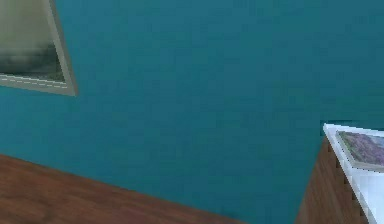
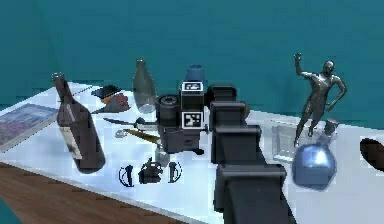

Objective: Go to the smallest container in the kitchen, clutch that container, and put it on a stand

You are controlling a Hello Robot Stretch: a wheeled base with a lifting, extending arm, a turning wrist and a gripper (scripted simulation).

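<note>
Several vessels share the white tabletop (image 2: 60,150) in the arm side view, so picking the smallest is a judgement. A small clear glass (image 2: 283,140) stands just right of the arm (image 2: 245,170), near the foot of the bronze statue (image 2: 320,100), with a rounder bluish vessel (image 2: 315,165) nearer than it. A dark cup (image 2: 195,72) stands farther off, behind the white marker squares (image 2: 193,120). One of those two looks the likeliest container, but I cannot settle which. The arm reaches out across the table's middle, which suggests the base is parked alongside the table edge so that the reach falls square onto the clutter. The gripper (image 2: 160,128) lies left of the markers, with a thin tool (image 2: 130,125) lying flat beside it and a small dark tangle (image 2: 150,172) nearer. With things on the table at and behind its fingers, I cannot tell how the claw stands or whether it holds anything. A dark wine bottle (image 2: 80,125) and a clear glass bottle (image 2: 145,85) stand upright close on the left, and a sideways sweep could tip them. In the forward view a teal wall (image 1: 200,100) with a framed picture (image 1: 35,45) lies ahead, and the table corner (image 1: 340,175) sits at the right, which fits a robot turned to face along the table.
</note>
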